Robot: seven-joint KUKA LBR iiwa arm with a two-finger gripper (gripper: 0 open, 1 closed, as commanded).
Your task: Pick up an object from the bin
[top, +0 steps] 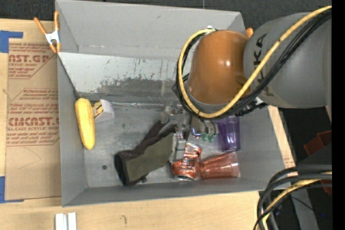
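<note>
The arm point(285, 62), under its orange wrist cover, reaches from the right over the grey bin point(135, 24). Its gripper point(179, 134) hangs low at the floor's right-middle, over the far end of a dark sock-like cloth point(143, 159) and a crushed red can point(186, 165) touching it. Released or clenched, I cannot tell. This looks like the approach. The next move calls for closing on one thing alone, which is awkward with can and cloth overlapping. A yellow banana shape point(84, 123) lies well apart at the left. A purple cup point(228, 134) and a reddish cup point(220, 166) crowd the right. A small white piece point(104, 109) sits beside the banana shape.
</note>
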